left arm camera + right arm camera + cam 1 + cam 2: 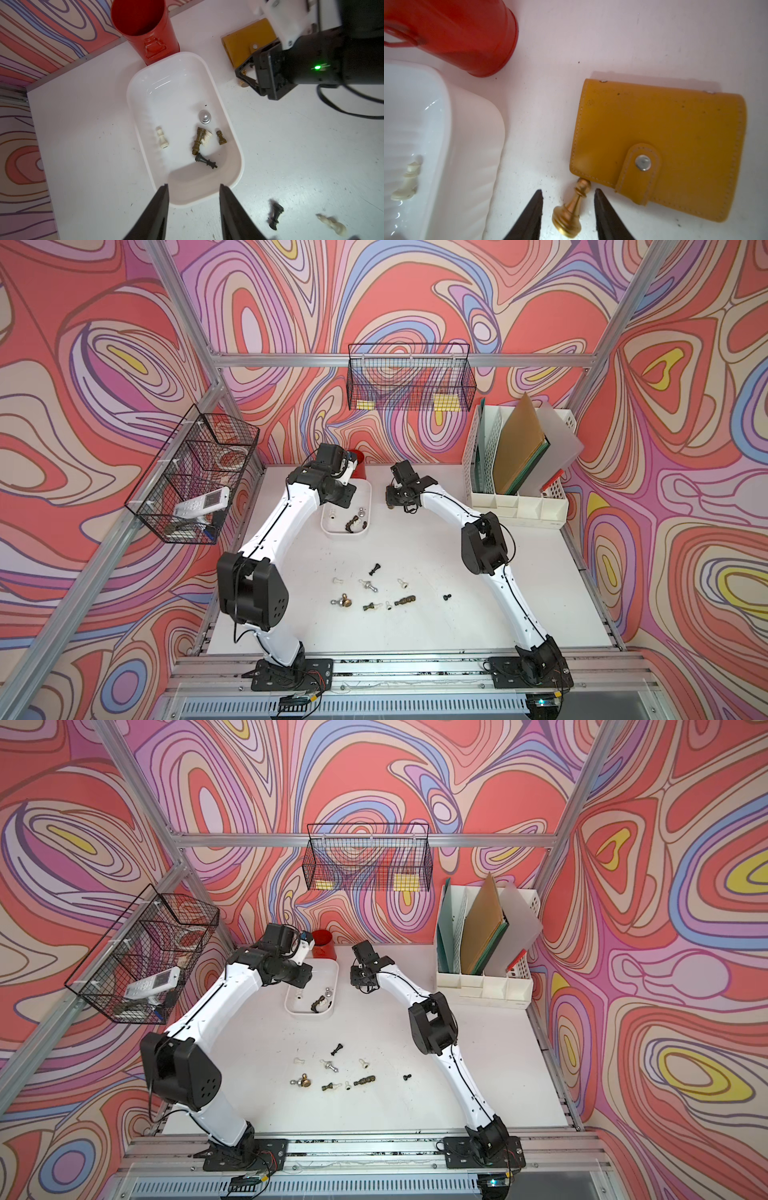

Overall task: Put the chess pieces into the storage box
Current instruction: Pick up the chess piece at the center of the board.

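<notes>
Both open: my left hand (193, 186) above storage box (176, 97), my right hand (568, 190) straddling brass pawn (569, 216) beside wallet (654, 124); red cup (359, 466) 11 o'clock.

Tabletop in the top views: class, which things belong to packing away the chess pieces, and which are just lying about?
Belong to the job: storage box; chess pieces already inside it; loose chess pieces; gold pawn.
Just lying about: red cup; yellow wallet; white file rack; wire baskets; remote.
</notes>
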`<state>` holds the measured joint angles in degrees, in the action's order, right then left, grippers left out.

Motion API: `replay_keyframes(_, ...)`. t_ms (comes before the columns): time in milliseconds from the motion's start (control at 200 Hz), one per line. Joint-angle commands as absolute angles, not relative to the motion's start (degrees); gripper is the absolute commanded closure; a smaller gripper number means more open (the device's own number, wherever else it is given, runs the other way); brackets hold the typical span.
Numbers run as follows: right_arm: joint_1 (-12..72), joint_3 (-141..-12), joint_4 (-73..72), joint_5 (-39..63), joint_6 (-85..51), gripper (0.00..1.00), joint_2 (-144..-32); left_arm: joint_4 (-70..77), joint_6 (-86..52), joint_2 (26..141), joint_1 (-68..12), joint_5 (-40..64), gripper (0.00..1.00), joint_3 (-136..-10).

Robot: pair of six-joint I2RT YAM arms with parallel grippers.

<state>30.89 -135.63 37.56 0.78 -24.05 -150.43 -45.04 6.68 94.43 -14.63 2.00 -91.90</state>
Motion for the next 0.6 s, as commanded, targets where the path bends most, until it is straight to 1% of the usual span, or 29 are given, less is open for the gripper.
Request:
replay_keyframes(0, 31.48, -136.69, 40.45, -2.91, -23.82, 0.57, -152.71, -44.83, 7.55, 91.05, -14.59, 3.65, 0.55, -88.24)
replay_keyframes(150, 32.07, -136.77, 42.10, -3.90, -24.08, 0.58, -153.48, -42.50, 7.79, 86.47, -14.59, 4.70, 0.54, -85.60)
replay_keyframes(391, 33.12, -133.12, 44.12, -6.31, -24.40, 0.67, -151.46, -40.76, 8.04, 81.77, -14.58, 5.06, 0.54, -82.79)
replay_keyframes(596, 33.66, -130.24, 44.39, -7.38, -24.34, 0.72, -150.02, -39.54, 9.04, 79.04, -14.59, 3.25, 0.53, -80.82)
